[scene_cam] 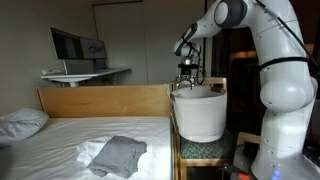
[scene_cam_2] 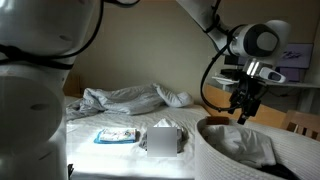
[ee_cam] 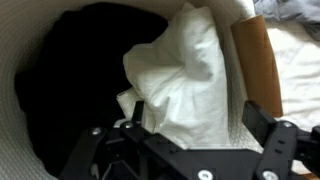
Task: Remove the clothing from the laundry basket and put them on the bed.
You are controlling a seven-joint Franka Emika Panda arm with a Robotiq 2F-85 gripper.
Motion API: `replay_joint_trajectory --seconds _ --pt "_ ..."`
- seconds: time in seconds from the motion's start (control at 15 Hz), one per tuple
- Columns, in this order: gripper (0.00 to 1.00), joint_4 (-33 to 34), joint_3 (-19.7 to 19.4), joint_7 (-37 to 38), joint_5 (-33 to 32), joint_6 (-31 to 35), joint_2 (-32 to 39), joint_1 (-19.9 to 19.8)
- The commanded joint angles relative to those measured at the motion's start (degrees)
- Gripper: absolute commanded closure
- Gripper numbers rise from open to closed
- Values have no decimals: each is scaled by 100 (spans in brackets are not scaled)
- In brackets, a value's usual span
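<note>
The white laundry basket (scene_cam: 198, 118) stands at the foot of the bed (scene_cam: 70, 132). My gripper (scene_cam: 187, 72) hangs open just above its rim. In the wrist view a black garment (ee_cam: 70, 85) fills the left of the basket (ee_cam: 15, 150), and a crumpled white garment (ee_cam: 185, 65) lies at the right. That white fabric lies below my spread fingers (ee_cam: 266, 118) of the gripper (ee_cam: 200, 115); they do not pinch it. A grey garment (scene_cam: 120, 154) lies on the bed over a white one (scene_cam: 92, 150). In an exterior view the gripper (scene_cam_2: 245, 106) hovers over the white clothing.
A white pillow (scene_cam: 20, 122) lies at the bed's far side, in front of the wooden end board (scene_cam: 100, 100). The basket's wooden handle (ee_cam: 255, 55) runs beside my right finger. A flat packet (scene_cam_2: 118, 135) sits on a white surface. A desk with a monitor (scene_cam: 78, 46) stands behind.
</note>
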Motion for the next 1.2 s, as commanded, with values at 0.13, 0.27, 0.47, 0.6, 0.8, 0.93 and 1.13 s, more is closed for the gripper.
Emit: replay_joint_trajectory --seconds 0.13,0.27,0.47,0.6,0.8,0.93,1.13 --pt "0 354 45 297 51 449 567 -105" --pt "0 394 56 397 -11 676 733 -80" --pt "0 406 122 463 113 876 945 -130" --pt "0 410 143 499 119 881 1082 -137" --pt "0 387 138 565 62 818 1274 -137" --pt "0 423 146 561 60 741 1413 -162" --pt "25 419 142 524 0 712 1524 -149"
